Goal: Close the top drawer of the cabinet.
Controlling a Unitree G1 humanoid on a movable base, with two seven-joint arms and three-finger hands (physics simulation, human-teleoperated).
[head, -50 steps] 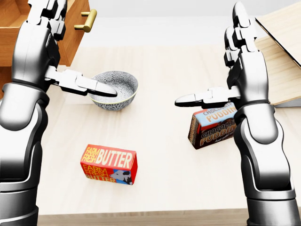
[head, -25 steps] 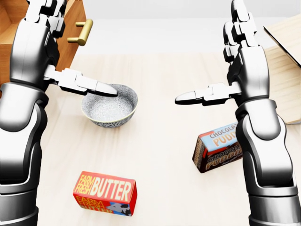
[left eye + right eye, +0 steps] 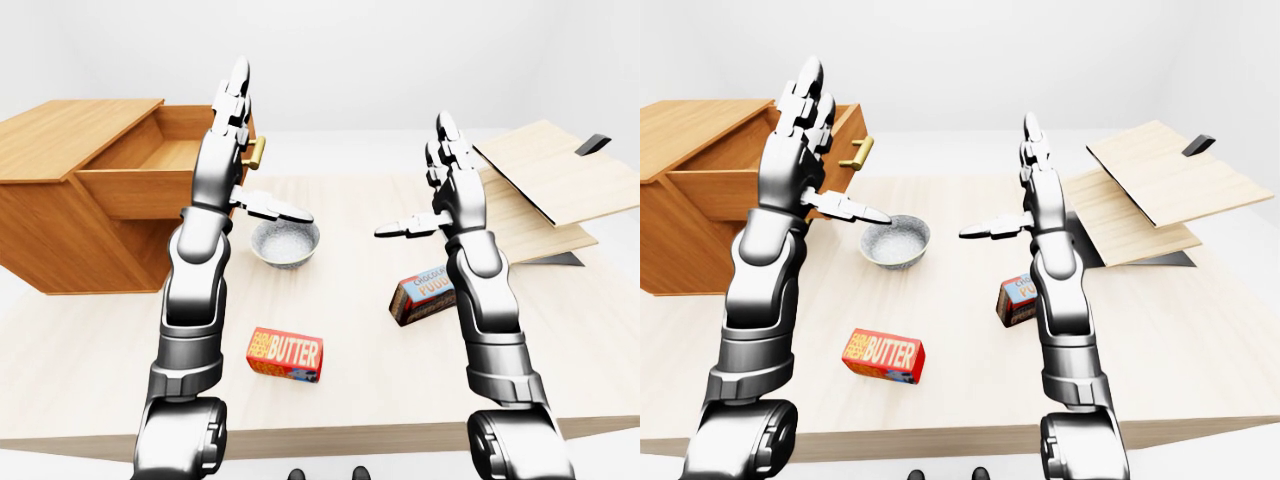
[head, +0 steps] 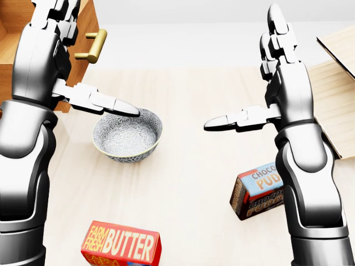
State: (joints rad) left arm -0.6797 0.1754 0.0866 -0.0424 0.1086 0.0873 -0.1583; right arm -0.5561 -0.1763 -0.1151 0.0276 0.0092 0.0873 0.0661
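The wooden cabinet (image 3: 60, 215) stands at the left of the table. Its top drawer (image 3: 150, 170) is pulled out, with a brass handle (image 3: 257, 152) on its face; the handle also shows in the head view (image 4: 93, 47). My left hand (image 3: 235, 140) is open, fingers up and thumb out over the bowl. It stands just before the drawer face and hides part of it; I cannot tell whether it touches. My right hand (image 3: 445, 190) is open and empty, raised over the table's middle right, thumb pointing left.
A patterned bowl (image 4: 127, 137) sits below my left thumb. A butter box (image 3: 286, 354) lies nearer the table's bottom edge and a chocolate pudding box (image 3: 425, 295) lies under my right forearm. Stacked wooden boards (image 3: 540, 190) lie at the right.
The whole head view has shifted: bowl, boxes and drawer handle slid down the picture, so the camera moved. Both hands keep about the same open pose.
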